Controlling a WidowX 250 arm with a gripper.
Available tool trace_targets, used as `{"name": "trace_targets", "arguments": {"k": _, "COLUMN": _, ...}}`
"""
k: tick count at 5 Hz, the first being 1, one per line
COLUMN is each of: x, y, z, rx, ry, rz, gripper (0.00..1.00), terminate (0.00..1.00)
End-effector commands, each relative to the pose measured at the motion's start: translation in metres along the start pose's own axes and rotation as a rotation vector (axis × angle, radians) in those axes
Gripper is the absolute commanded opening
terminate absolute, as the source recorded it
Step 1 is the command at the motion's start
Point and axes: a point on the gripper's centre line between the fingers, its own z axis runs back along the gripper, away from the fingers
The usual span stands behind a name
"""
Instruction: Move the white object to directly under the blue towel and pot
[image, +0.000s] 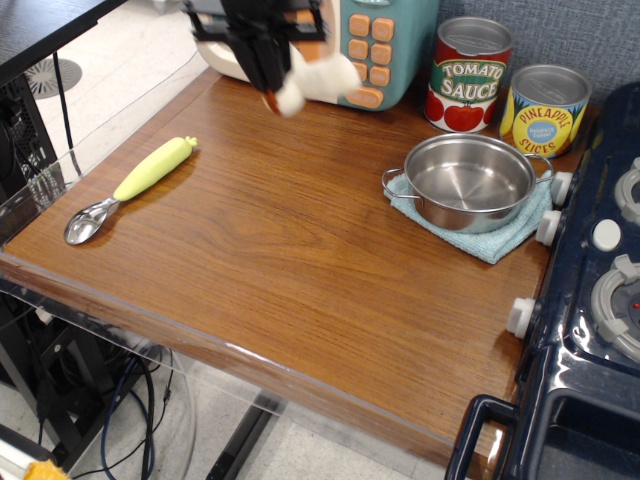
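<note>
The gripper (268, 72) is holding the white object (312, 82) in the air near the bench's (270, 260) far edge — well apart from the pot (468, 181) and blue towel (478, 230) by the right edge — and gripped off-centre, it is risking slipping out.

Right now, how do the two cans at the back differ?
The tomato sauce can has a red and green label with tomatoes; the pineapple can has a yellow and blue label. The tomato sauce can stands taller and sits further left, nearer the toy microwave. Both stand upright with silver lids, behind the pot.
</note>
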Motion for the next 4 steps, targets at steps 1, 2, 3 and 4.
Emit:
{"name": "trace_targets", "arguments": {"k": 1, "x": -0.046, "y": -0.044, "z": 0.015, "rx": -0.071, "ry": 0.031, "rz": -0.242, "gripper": 0.00, "terminate": 0.00}}
{"name": "trace_targets", "arguments": {"k": 2, "x": -0.066, "y": -0.061, "z": 0.001, "rx": -0.088, "ry": 0.091, "rz": -0.339, "gripper": 0.00, "terminate": 0.00}}
{"name": "trace_targets", "arguments": {"k": 3, "x": -0.076, "y": -0.066, "z": -0.015, "rx": -0.072, "ry": 0.130, "rz": -0.408, "gripper": 0.00, "terminate": 0.00}}
{"name": "trace_targets", "arguments": {"k": 4, "x": -0.084, "y": -0.074, "z": -0.030, "rx": -0.068, "ry": 0.194, "rz": -0.474, "gripper": 0.00, "terminate": 0.00}}
